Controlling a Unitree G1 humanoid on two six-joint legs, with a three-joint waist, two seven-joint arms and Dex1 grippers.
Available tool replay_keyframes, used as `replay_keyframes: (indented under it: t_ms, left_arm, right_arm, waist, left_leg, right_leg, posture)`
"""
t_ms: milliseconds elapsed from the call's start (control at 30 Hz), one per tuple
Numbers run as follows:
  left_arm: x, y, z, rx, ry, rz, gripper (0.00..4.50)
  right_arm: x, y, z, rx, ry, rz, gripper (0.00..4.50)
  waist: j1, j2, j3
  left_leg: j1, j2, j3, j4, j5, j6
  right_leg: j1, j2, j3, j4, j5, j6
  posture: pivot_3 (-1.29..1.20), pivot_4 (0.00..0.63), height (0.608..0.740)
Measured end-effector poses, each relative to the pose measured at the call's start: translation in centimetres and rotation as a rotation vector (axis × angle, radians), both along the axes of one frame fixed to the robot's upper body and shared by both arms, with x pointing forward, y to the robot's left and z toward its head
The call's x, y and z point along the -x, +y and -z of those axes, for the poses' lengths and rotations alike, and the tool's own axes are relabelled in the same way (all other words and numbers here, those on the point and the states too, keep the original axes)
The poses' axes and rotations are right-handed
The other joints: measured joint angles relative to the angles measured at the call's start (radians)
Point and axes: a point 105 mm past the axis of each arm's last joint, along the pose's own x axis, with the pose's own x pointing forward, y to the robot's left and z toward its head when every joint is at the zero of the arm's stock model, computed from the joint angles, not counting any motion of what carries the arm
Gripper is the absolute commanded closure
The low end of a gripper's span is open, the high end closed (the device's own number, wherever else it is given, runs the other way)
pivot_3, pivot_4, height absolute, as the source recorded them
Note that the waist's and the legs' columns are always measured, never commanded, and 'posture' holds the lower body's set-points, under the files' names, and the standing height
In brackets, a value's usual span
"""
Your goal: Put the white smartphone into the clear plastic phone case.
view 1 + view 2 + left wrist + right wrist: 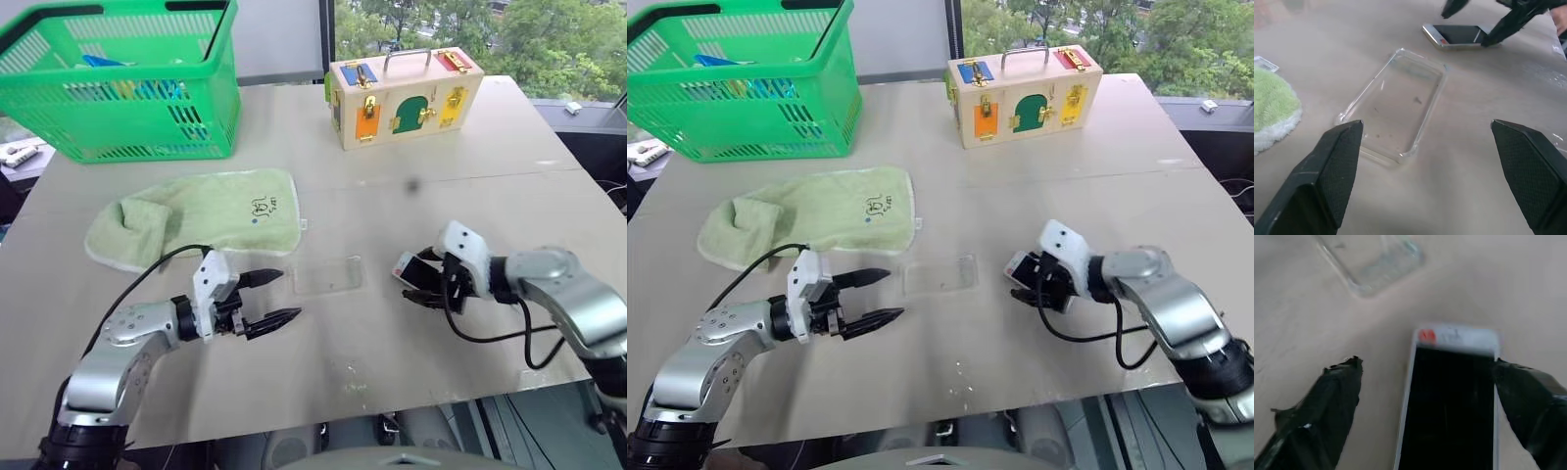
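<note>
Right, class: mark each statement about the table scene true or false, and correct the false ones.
1. The clear plastic phone case lies empty on the table. True.
2. The white smartphone is already inside the case. False: it lies apart from the case, between the fingers of the right gripper.
3. The left gripper holds the case. False: its fingers are spread open, and the case lies in front of them, untouched.
4. A green towel lies between the green basket and the case. True.
5. The wooden box stands inside the basket. False: it stands on the table, beside the basket.
</note>
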Motion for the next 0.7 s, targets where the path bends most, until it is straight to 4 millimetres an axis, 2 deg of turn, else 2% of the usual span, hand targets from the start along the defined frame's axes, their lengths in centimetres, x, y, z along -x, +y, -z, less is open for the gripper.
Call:
replay_keyframes:
  t_ms: [100, 300, 433, 533, 567, 600, 700]
  left_arm:
    - [0.0, 0.6, 0.2, -0.008, -0.023, 0.021, 0.18]
    - [-1.4, 1.4, -0.8, 0.009, -0.097, 0.052, 0.18]
    - [-2.2, 2.3, -1.3, -0.001, -0.096, 0.091, 0.18]
    - [-2.0, 3.2, -1.6, -0.021, -0.074, 0.16, 0.18]
    - [-1.8, 3.4, -1.7, -0.026, -0.065, 0.187, 0.18]
    - [-1.6, 3.6, -1.7, -0.026, -0.056, 0.207, 0.18]
    - [-1.5, 3.8, -1.9, -0.015, -0.047, 0.233, 0.18]
  right_arm:
    - [0.5, -1.3, 1.5, 0.007, 0.027, 0.113, 0.12]
    - [0.5, -1.5, 2.3, 0.007, 0.028, 0.152, 0.12]
    - [0.3, -1.3, 2.8, 0.005, 0.024, 0.138, 0.12]
    - [-0.1, -1.2, 3.0, 0.005, 0.024, 0.127, 0.97]
    - [-0.2, -1.3, 3.0, 0.013, 0.023, 0.114, 1.39]
    - [-0.2, -1.3, 3.0, 0.023, 0.021, 0.099, 1.59]
    - [-0.2, -1.4, 3.0, 0.037, 0.014, 0.076, 1.59]
  waist:
    - [0.003, 0.0, 0.0]
    - [0.002, -0.001, -0.001]
    - [-0.007, -0.008, -0.005]
    - [-0.019, -0.01, -0.006]
    - [-0.021, -0.01, -0.006]
    - [-0.022, -0.01, -0.006]
    - [-0.02, -0.012, -0.008]
  left_leg:
    - [0.001, 0.0, 0.0, 0.0, 0.001, -0.001]
    - [0.001, 0.0, 0.0, 0.002, 0.002, -0.001]
    - [0.002, 0.001, 0.001, 0.002, 0.001, -0.001]
    - [0.003, 0.001, 0.001, 0.002, 0.002, -0.001]
    - [0.003, 0.001, 0.001, 0.002, 0.001, -0.001]
    - [0.003, 0.002, 0.001, 0.002, 0.001, -0.001]
    - [0.003, 0.001, -0.001, 0.002, 0.001, -0.001]
  right_leg:
    - [0.0, 0.0, -0.001, 0.001, 0.0, -0.001]
    - [0.001, 0.0, -0.001, 0.001, 0.001, -0.001]
    - [0.001, 0.002, 0.0, 0.0, 0.001, -0.001]
    - [0.002, 0.001, -0.001, 0.0, 0.001, -0.001]
    - [0.002, 0.001, 0.0, 0.0, 0.001, -0.001]
    - [0.002, 0.0, -0.001, 0.0, 0.001, -0.001]
    - [0.003, -0.001, -0.003, 0.0, 0.001, -0.001]
  posture:
    - [0.0, 0.15, 0.74]
    - [0.0, 0.15, 0.74]
    - [0.0, 0.15, 0.74]
    - [0.0, 0.15, 0.74]
    - [0.0, 0.15, 0.74]
    - [0.0, 0.15, 0.74]
    - [0.0, 0.15, 0.74]
